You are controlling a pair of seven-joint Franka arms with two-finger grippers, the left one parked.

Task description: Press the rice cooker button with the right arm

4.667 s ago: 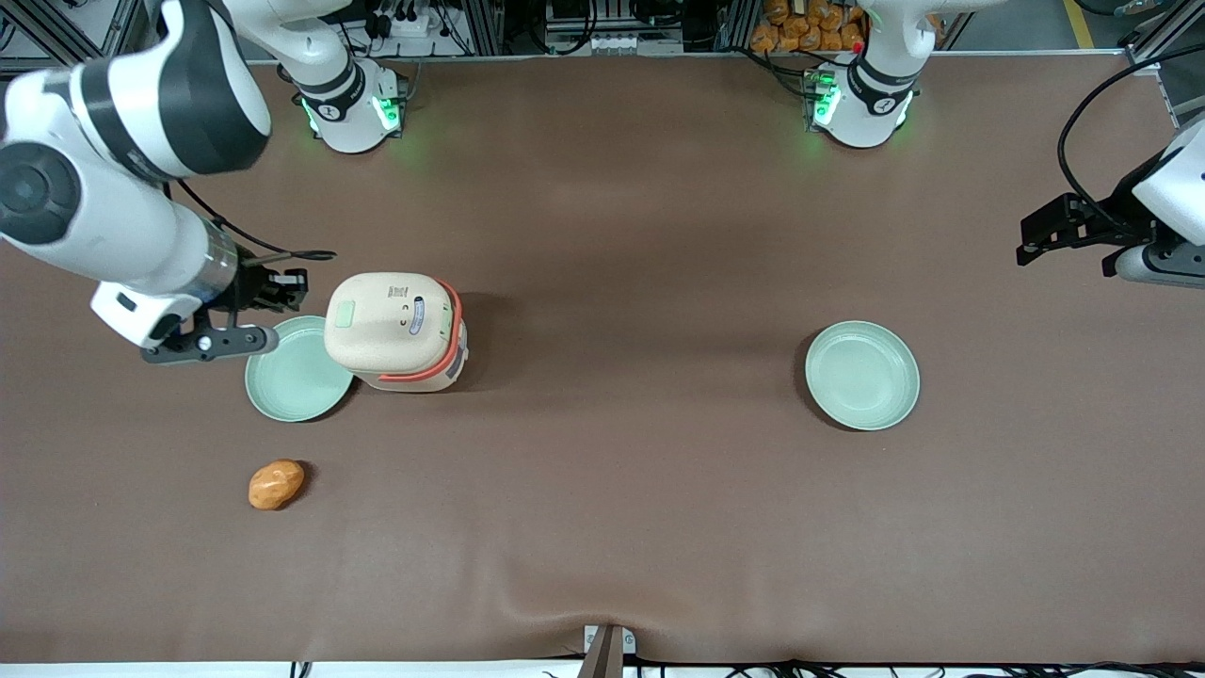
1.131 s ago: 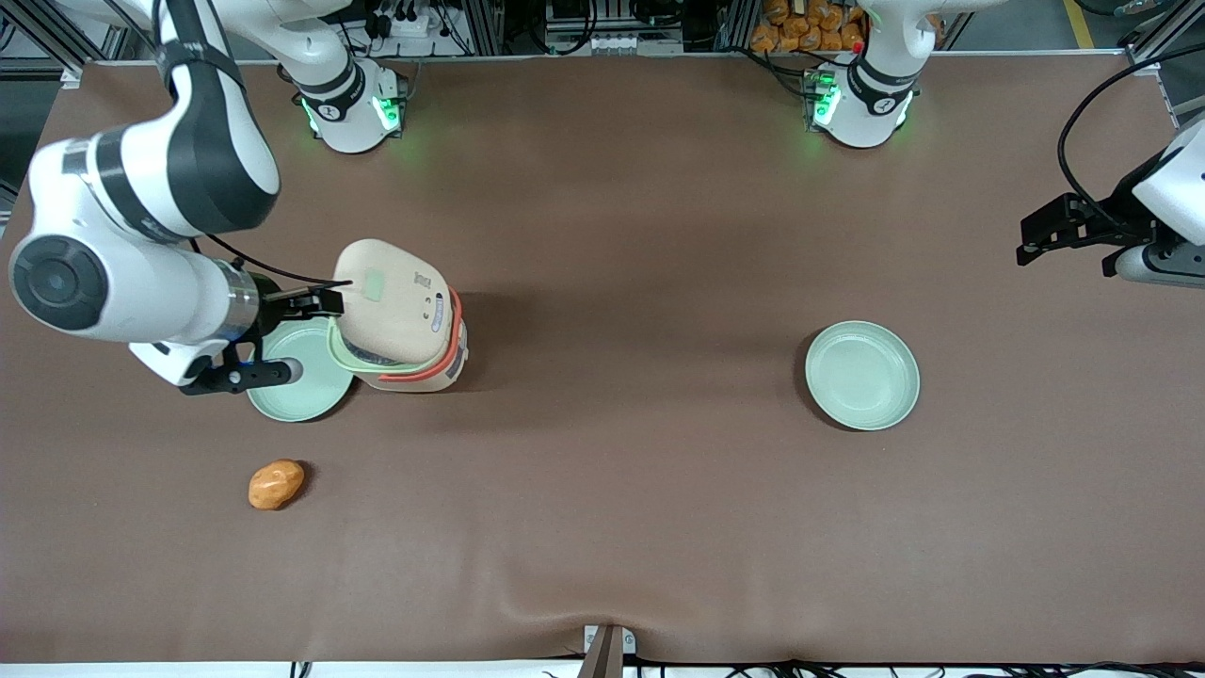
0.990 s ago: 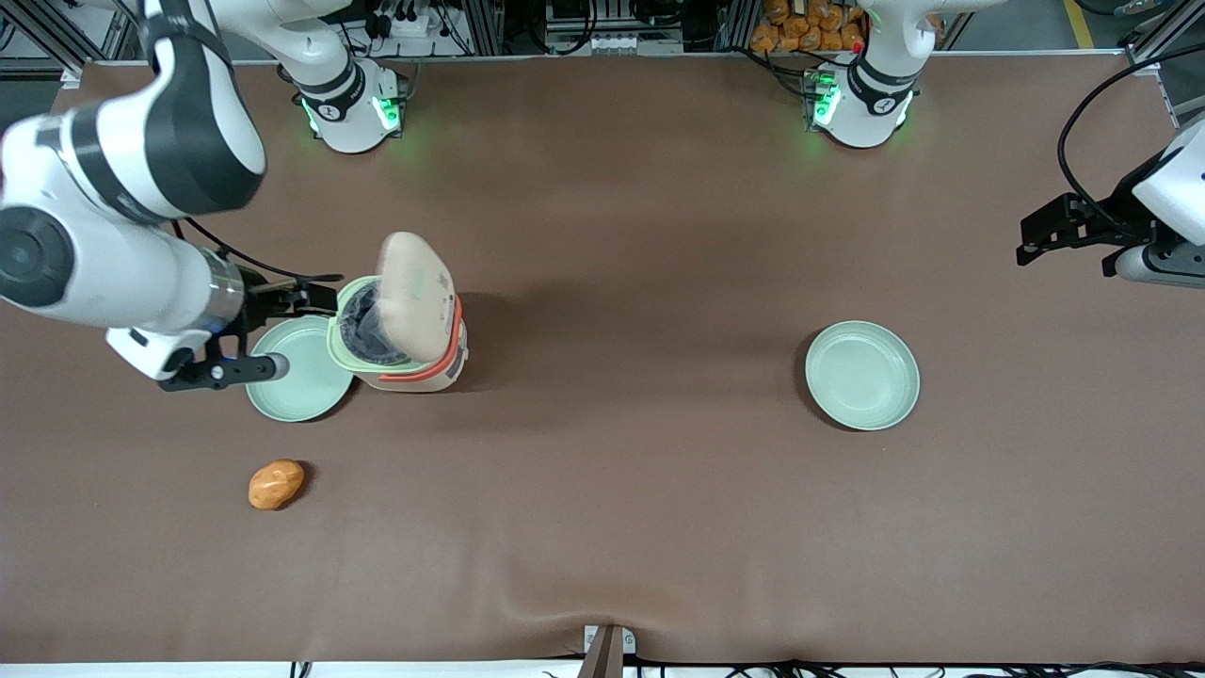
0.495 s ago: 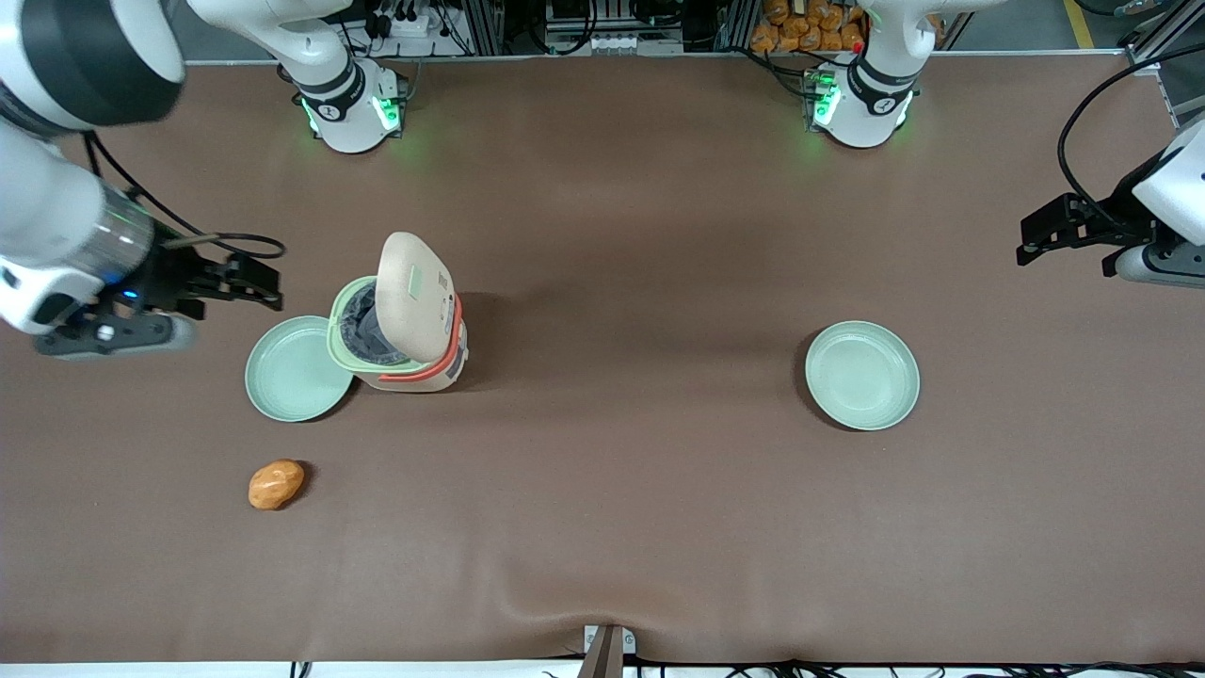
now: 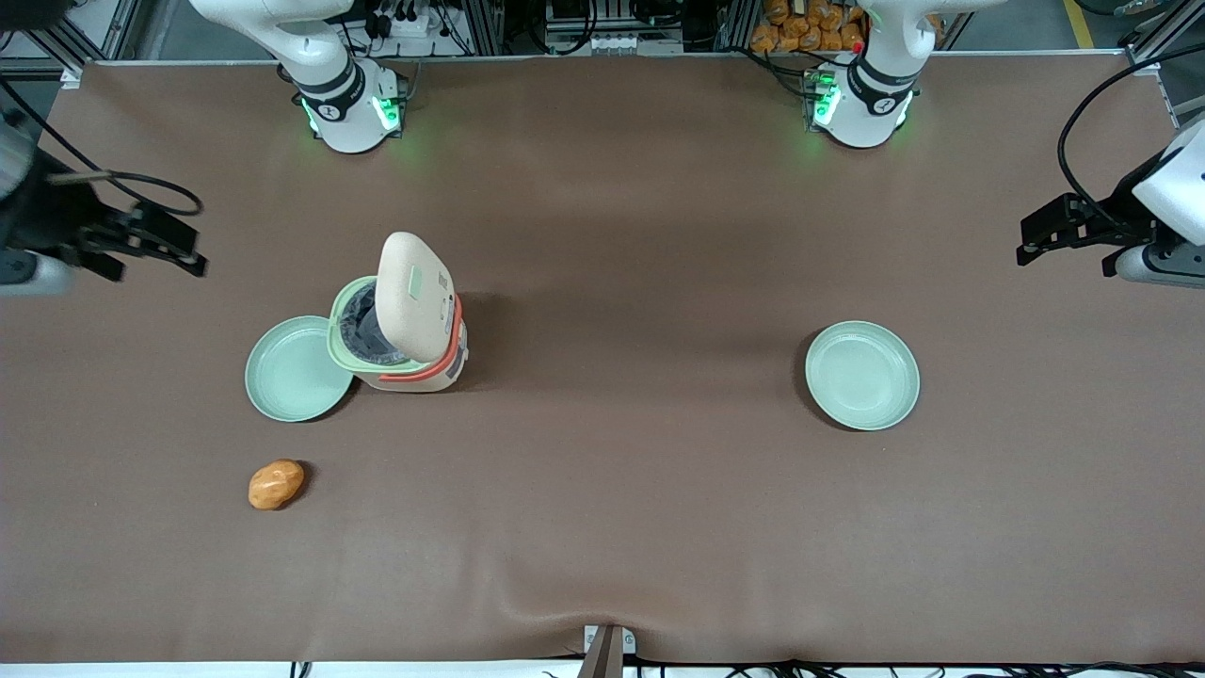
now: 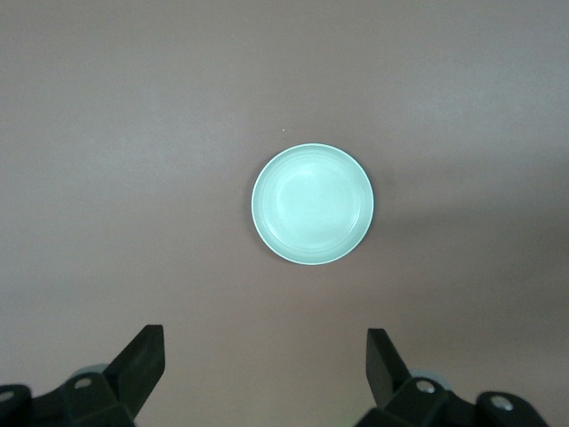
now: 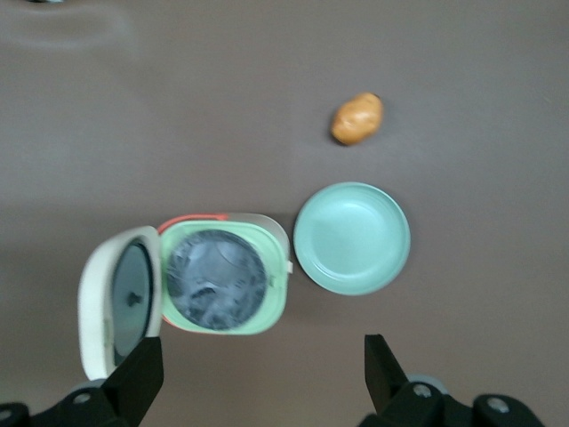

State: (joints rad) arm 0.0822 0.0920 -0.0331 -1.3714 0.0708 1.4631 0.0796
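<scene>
rice cooker (image 5: 405,330) sits in the middle height of the front frame, toward the working arm's end of the table, touching or just overlapping a green plate (image 5: 294,369) beside it. its cream lid (image 5: 414,292) stands up on its hinge, the dark inner pot (image 5: 365,328) is exposed with the pale green rim around it, and the button (image 5: 414,281) shows as a small green patch on the raised lid. the right arm's gripper (image 5: 169,247) is in the upper half of the front frame at the very edge, at the working arm's end, well apart from the cooker and touching nothing. in the right wrist view the gripper (image 7: 262,349) has its fingers (image 7: 142,374) spread wide with nothing between them, looking down on the open pot, the plate and an orange-brown potato-like lump (image 7: 357,118). judgement: with the lid popped up the press looks done, so the step in hand is clearing away. to do it well, the arm should stay high and clear of the upright lid so it is not knocked shut and the cooker is not shoved onto the plate. if a re-press were needed, it should come down on the green patch only, with a short push. a second green plate (image 5: 861,375) lies far off toward the parked arm's end, not involved.
</scene>
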